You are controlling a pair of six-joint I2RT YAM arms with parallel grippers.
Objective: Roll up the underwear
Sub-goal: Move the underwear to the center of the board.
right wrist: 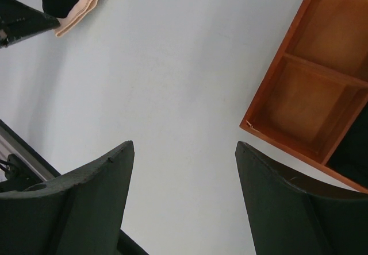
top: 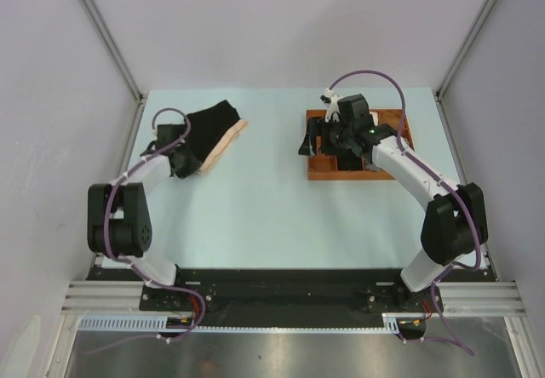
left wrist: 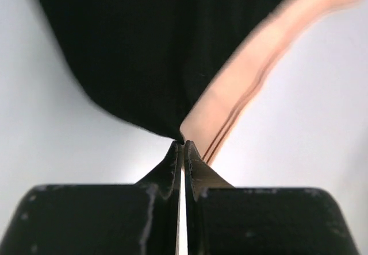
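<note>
Between white walls (top: 51, 54), a pale table (top: 255, 199) bears a black brief (top: 215, 124).

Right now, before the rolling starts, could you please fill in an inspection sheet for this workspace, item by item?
Surface: pale table, no stains seen.
Job's things: one black brief with a beige waistband, far left; other garments not clearly seen.
Clutter: brown tray, far right; a dark shape inside, cannot tell what.
Grippers: left gripper shut on the brief's corner; right gripper open, near the tray's edge.
Cables: purple cables looped on both arms.
Surroundings: plain walls, metal frame posts.
</note>
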